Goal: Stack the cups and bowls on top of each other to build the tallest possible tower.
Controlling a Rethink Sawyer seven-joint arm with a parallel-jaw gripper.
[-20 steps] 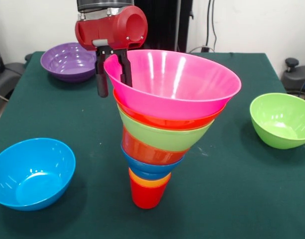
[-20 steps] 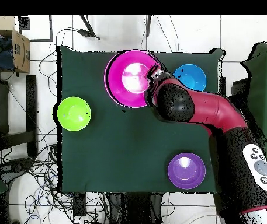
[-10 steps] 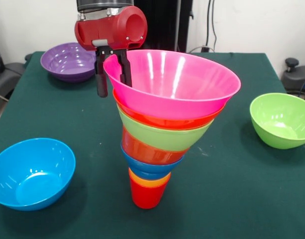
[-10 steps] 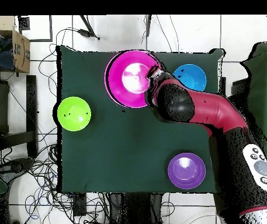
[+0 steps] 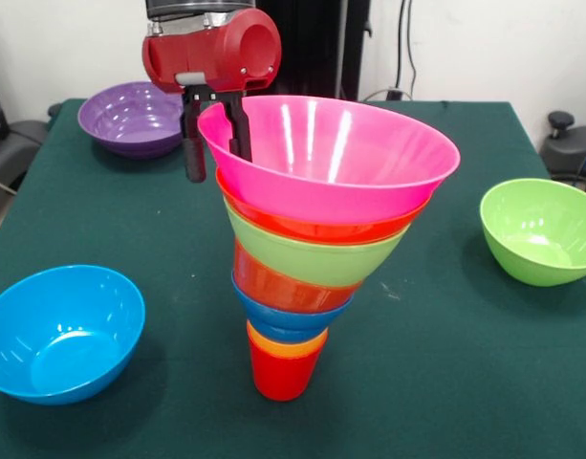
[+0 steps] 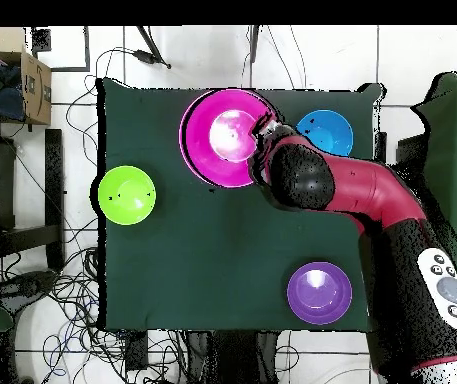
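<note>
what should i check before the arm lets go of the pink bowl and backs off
1. Pink bowl nested on the tower: ok, though its rim looks slightly tilted.
2. Gripper straddling the pink rim, one finger outside, one inside: ok.
3. Whether the fingers are squeezing the rim: they are not.
4. Base red cup flat on the table: ok.
5. Tower balance: standing but risky, narrow base under a wide top.
6. Remaining bowls standing apart from the tower: purple bowl, light blue bowl, lime green bowl: ok.

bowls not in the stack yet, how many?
3: purple bowl at the table's far left in the front view, light blue bowl near left, lime green bowl on the right.
</note>
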